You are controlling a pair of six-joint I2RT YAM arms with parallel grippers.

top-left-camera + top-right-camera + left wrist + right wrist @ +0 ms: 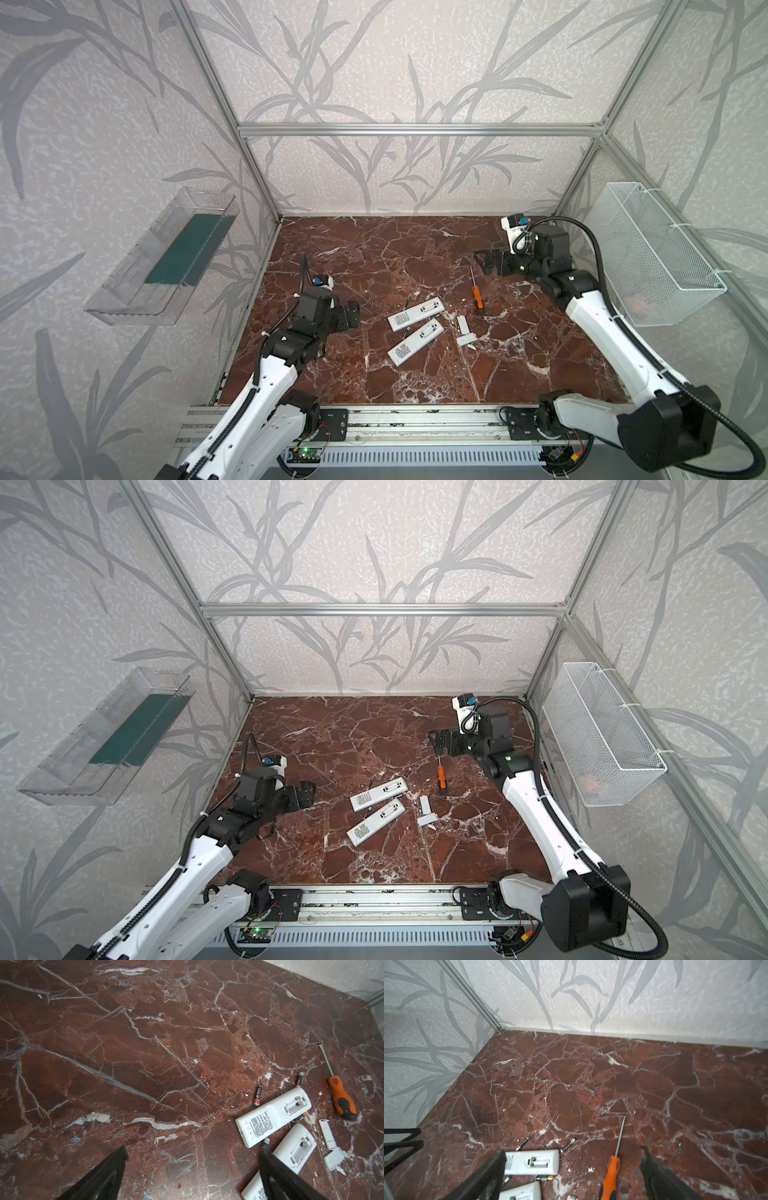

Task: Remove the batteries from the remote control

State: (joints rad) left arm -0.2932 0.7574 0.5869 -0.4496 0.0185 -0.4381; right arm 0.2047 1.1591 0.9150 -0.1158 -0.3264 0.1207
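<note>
The left arm (pixel 272 376) reaches in low. The left end effector (pixel 354 312) has its jaws wide apart and holds nothing. The right arm (pixel 598 328) reaches farther back. The right end effector (pixel 485 262) is spread wide too, empty.

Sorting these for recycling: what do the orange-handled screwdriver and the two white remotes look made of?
Orange-handled screwdriver: matte orange plastic handle with black, seemingly rubber grip; thin grey metal shaft. White remotes: smooth moulded plastic, probably; a metal spring shows in one open bay.
</note>
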